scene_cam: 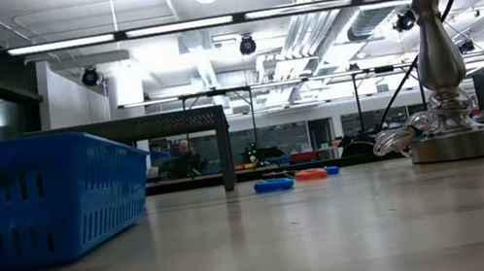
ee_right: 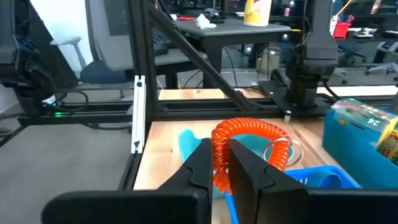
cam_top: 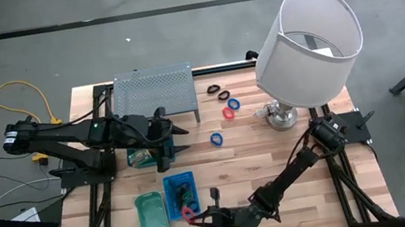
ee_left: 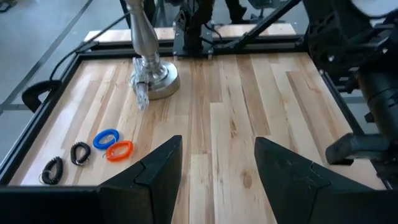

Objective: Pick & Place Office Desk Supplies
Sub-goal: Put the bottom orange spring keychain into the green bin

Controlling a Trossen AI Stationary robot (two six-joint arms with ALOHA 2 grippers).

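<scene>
Your left gripper (cam_top: 176,140) hovers spread and empty beside the grey rack (cam_top: 155,94), waiting its turn. Your right gripper (cam_top: 196,214) pinches a red coil ring (ee_right: 239,140) over the blue tray (cam_top: 180,193), apparently poised to drop it in; other rings (cam_top: 231,108) lie mid-table.

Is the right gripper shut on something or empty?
Shut on the red coil ring: the right gripper pinches it between its fingers, above the blue tray.
</scene>
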